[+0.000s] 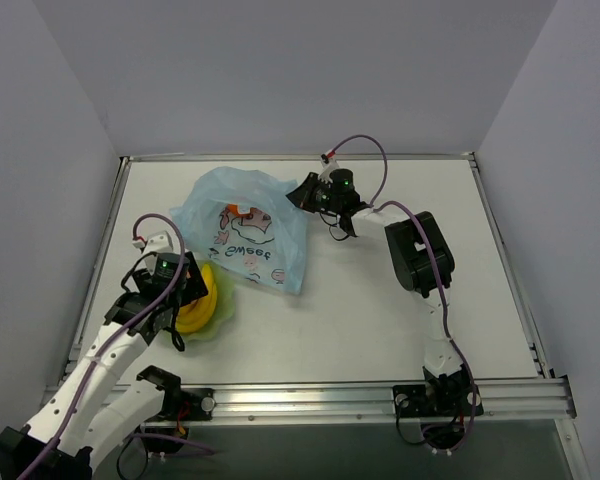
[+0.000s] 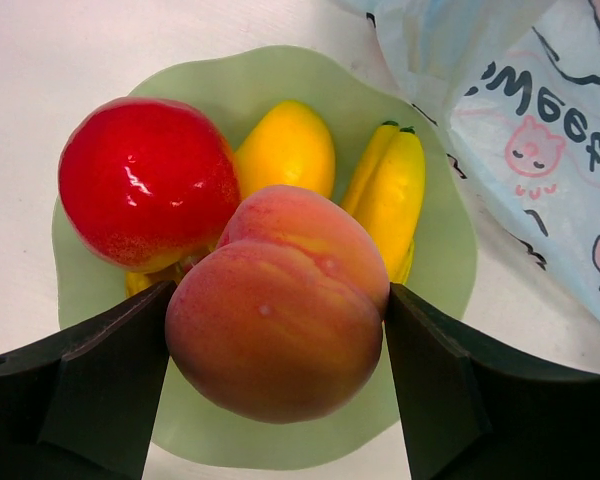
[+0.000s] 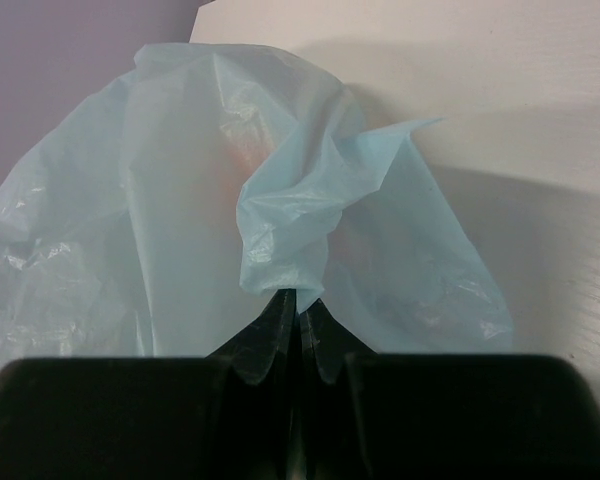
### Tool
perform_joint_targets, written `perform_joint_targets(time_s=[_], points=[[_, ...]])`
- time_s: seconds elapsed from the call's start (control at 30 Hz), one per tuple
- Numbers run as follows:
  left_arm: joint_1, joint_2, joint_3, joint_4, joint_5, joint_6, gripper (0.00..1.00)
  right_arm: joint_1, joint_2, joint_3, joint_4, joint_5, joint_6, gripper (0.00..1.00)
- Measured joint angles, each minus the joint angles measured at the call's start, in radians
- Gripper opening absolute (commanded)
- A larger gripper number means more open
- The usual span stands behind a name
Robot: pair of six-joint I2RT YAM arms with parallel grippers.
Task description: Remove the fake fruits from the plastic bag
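Note:
My left gripper (image 2: 277, 340) is shut on a pink-yellow peach (image 2: 280, 310), both fingers against its sides, just above the pale green bowl (image 2: 440, 260). In the bowl lie a red fruit (image 2: 145, 180), a yellow-orange fruit (image 2: 285, 145) and a yellow banana bunch (image 2: 390, 195). The light-blue plastic bag (image 1: 245, 235) lies behind the bowl, near the table's middle. My right gripper (image 3: 300, 300) is shut on a pinched fold of the bag (image 3: 180, 200) at its far right edge (image 1: 302, 192). An orange shape (image 1: 232, 210) shows faintly through the bag.
The bowl (image 1: 220, 312) sits at the left, close to the table's near edge, with the bag's printed side (image 2: 540, 150) touching its far right rim. Grey walls close the table in on three sides.

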Motion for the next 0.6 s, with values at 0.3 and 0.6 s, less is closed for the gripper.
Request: perform_joint_targets(time_s=[0.3, 0.6], points=[[0.0, 0.033, -0.017, 0.056, -0.013, 0.0, 0.74, -0.001, 0.0, 0.0, 0.008, -0.011, 0.0, 0.0], [0.0, 0.047, -0.021, 0.068, -0.011, -0.011, 0.89, -0.005, 0.0, 0.0, 0.008, -0.014, 0.0, 0.0]])
